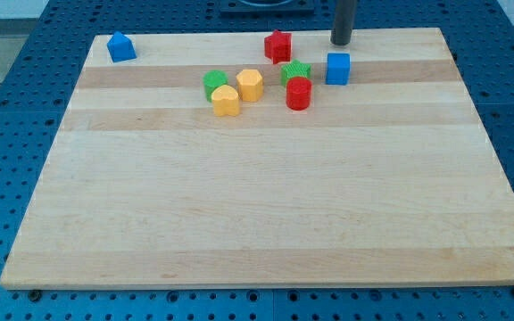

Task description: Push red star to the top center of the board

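The red star (pixel 277 45) sits near the top edge of the wooden board (pixel 266 214), about at its centre. My tip (pixel 342 42) rests near the top edge, to the right of the red star and apart from it, just above the blue cube (pixel 337 68). Below the star lie a green star (pixel 296 72) and a red cylinder (pixel 299 93), close together.
A green cylinder (pixel 215 84), a yellow hexagon (pixel 250 84) and a yellow heart (pixel 226 101) cluster left of the red cylinder. A blue house-shaped block (pixel 120 46) sits at the top left corner. A blue perforated table surrounds the board.
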Motion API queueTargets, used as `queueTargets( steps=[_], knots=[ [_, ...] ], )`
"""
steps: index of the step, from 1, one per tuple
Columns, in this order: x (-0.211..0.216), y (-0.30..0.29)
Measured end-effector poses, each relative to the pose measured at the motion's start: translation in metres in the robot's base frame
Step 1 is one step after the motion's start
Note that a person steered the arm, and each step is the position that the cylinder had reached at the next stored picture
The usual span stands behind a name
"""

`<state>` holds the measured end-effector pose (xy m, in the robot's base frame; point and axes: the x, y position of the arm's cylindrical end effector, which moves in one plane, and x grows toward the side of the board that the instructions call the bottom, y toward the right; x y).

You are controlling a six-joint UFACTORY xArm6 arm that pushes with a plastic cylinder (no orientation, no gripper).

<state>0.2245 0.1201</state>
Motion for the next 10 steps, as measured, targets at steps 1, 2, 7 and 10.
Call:
queueTargets(
  steps=[1,2,7,10],
  knots=[
    [0.019,-0.006],
    [0.031,-0.024],
    [0.018,-0.087],
    [0.007,-0.042]
  ],
)
